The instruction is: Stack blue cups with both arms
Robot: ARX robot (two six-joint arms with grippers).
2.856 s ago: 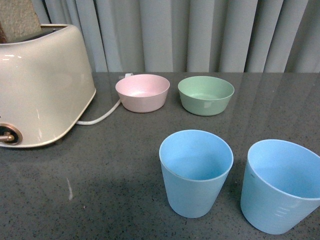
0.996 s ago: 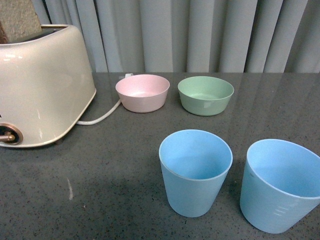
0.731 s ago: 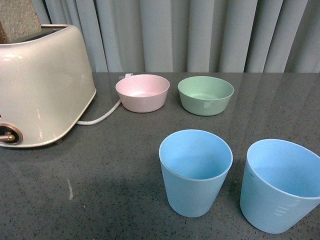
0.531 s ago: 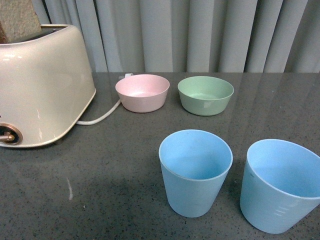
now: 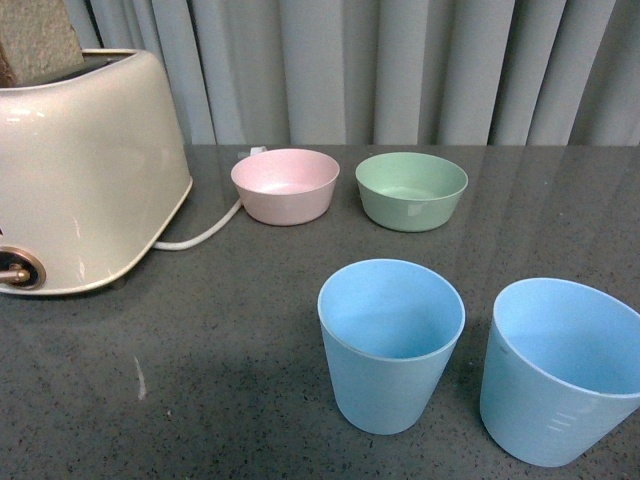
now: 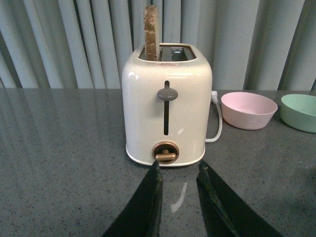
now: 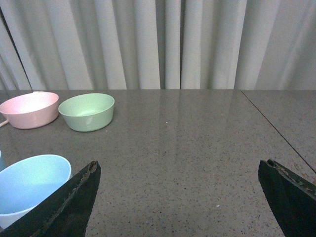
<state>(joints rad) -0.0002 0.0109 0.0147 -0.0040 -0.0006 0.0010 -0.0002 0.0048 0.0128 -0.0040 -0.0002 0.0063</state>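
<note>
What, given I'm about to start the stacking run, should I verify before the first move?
1. Upright and empty, the left blue cup and the right blue cup: ok.
2. The cups stand apart with a gap between them: ok.
3. The left claw is open: ok, though the gap is narrow.
4. The left claw is aimed at a cup: not ok, it faces the toaster.
5. The right claw is open wide with nothing in it: ok.
6. The pink bowl and green bowl are clear of the cups: ok, both sit farther back.
</note>
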